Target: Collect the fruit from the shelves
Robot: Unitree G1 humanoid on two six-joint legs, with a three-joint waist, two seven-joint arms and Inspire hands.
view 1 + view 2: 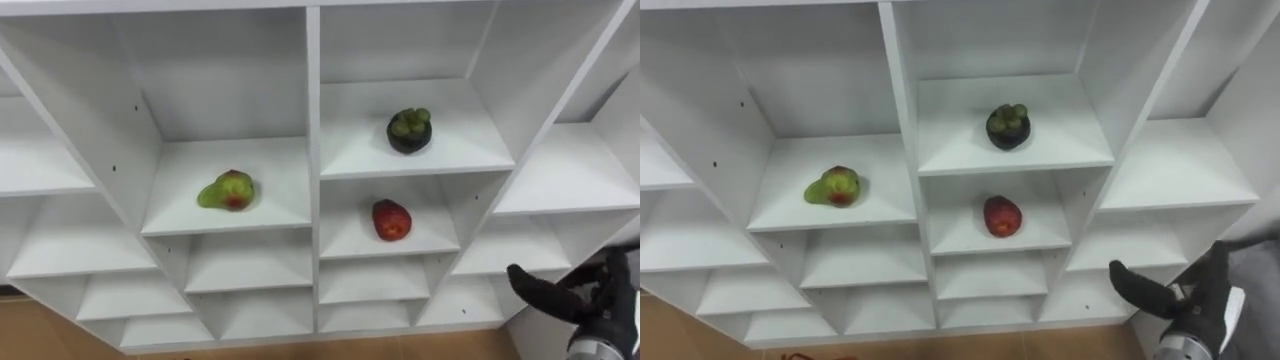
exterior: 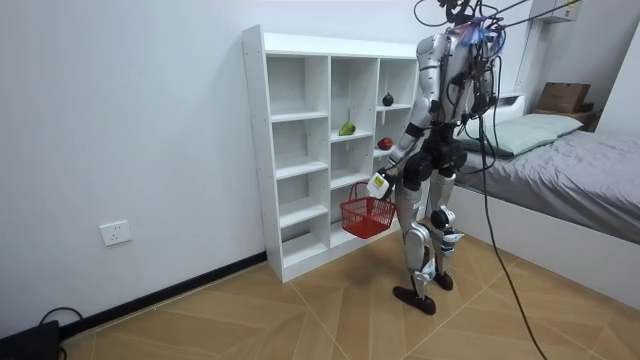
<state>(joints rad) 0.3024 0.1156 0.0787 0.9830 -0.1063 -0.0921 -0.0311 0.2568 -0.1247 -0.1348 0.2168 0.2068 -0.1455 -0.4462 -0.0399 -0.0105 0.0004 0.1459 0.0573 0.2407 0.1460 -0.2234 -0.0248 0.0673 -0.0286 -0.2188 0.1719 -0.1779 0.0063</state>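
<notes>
White shelving point(image 1: 312, 120) faces me. Up and left of my right hand point(image 1: 588, 300), its fingers spread apart, lies the red fruit point(image 1: 391, 219), with the mangosteen point(image 1: 409, 130) higher and the pear point(image 1: 227, 190) farther left. My left hand point(image 2: 384, 180) clasps the red basket point(image 2: 368, 216).

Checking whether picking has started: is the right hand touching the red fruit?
Apart. The left eye view shows the right hand at lower right, with a white divider standing between it and the red fruit.
</notes>
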